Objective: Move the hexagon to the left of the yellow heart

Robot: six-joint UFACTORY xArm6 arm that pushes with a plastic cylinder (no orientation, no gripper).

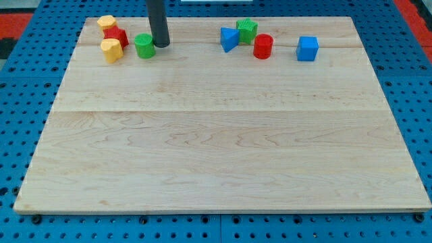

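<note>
A yellow hexagon-like block (106, 23) sits at the board's top left corner. A red block (117, 36), shape unclear, touches it just below and to the right. A yellow heart-like block (112, 50) lies right below the red one. A green round block (144, 46) stands to the right of the heart. My tip (162, 44) rests on the board just right of the green round block, very close to it or touching. The dark rod (158, 20) rises out of the view's top.
A second group lies at the top right of the wooden board (216, 148): a blue triangle (229, 38), a green star-like block (247, 30), a red cylinder (262, 46) and a blue cube (307, 48). A blue pegboard (27, 81) surrounds the board.
</note>
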